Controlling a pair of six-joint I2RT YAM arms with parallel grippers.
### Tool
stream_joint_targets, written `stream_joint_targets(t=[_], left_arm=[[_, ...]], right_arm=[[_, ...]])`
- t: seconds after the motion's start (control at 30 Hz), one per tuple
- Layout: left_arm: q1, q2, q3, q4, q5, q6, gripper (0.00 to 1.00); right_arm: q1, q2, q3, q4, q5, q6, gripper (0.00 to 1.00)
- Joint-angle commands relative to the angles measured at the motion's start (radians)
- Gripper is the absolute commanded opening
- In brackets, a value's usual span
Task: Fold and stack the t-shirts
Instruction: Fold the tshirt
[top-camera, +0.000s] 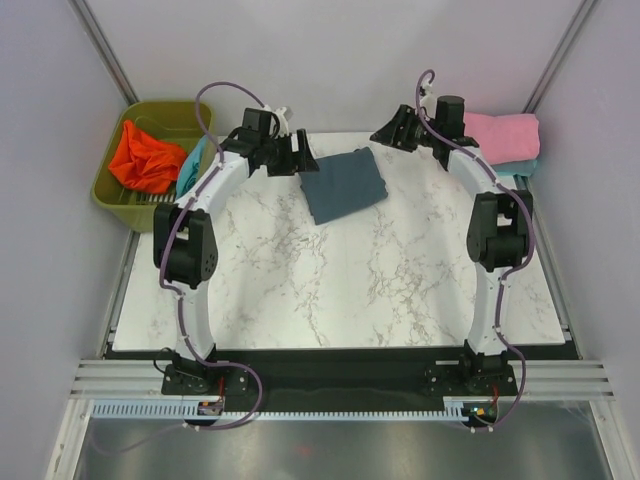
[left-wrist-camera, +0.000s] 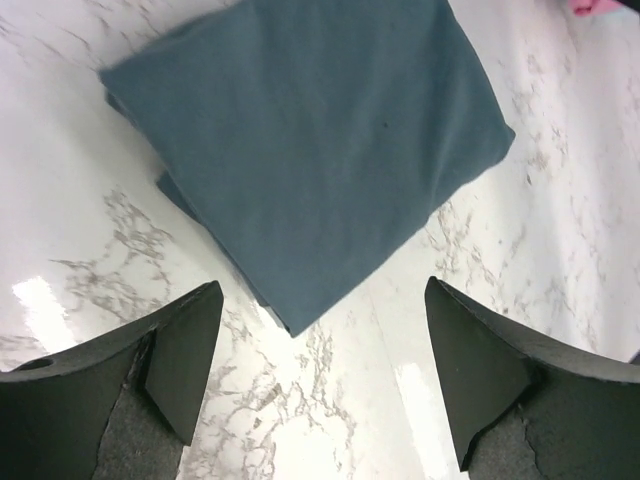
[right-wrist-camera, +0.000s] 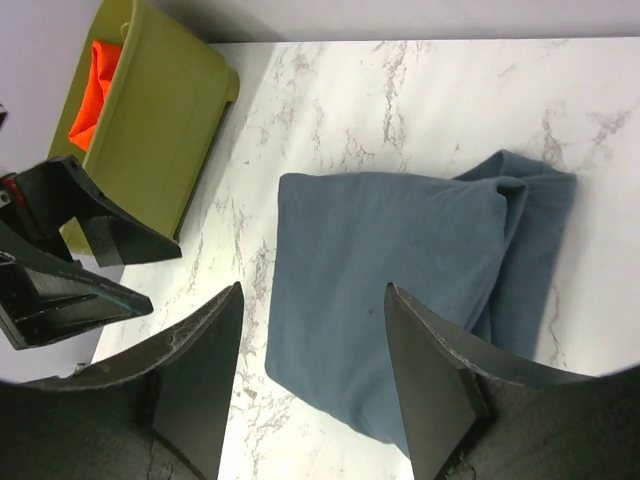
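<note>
A folded slate blue-grey t-shirt lies on the marble table at the back centre; it also shows in the left wrist view and the right wrist view. My left gripper is open and empty just left of it. My right gripper is open and empty, above and to the right of it. A folded pink t-shirt lies on a teal one at the back right. An orange-red t-shirt and a teal one lie in the bin.
The olive-green plastic bin stands on the table's back left corner; it also shows in the right wrist view. Grey walls close in the back and sides. The marble table runs to a black strip at the near edge.
</note>
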Motion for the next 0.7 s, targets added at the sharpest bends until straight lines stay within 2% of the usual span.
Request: stream_joint_targets(t=[0.0, 0.17, 0.4, 0.67], left_arm=[[-0.005, 0.005, -0.057, 0.025, 0.162, -0.042, 0.89], [-0.005, 0.114, -0.018, 0.102, 0.325, -0.085, 0.88], [-0.027, 0.235, 0.102, 0.14, 0.335, -0.067, 0.88], [-0.083, 0.308, 0.183, 0.172, 0.351, -0.09, 0.87]], right_arm=[[-0.03, -0.037, -0.071, 0.024, -0.039, -0.013, 0.66], [-0.064, 0.029, -0.066, 0.022, -0.074, -0.02, 0.68], [-0.07, 0.08, -0.057, 0.054, -0.132, -0.011, 0.69], [-0.062, 0.042, -0.166, 0.326, -0.264, 0.303, 0.69]])
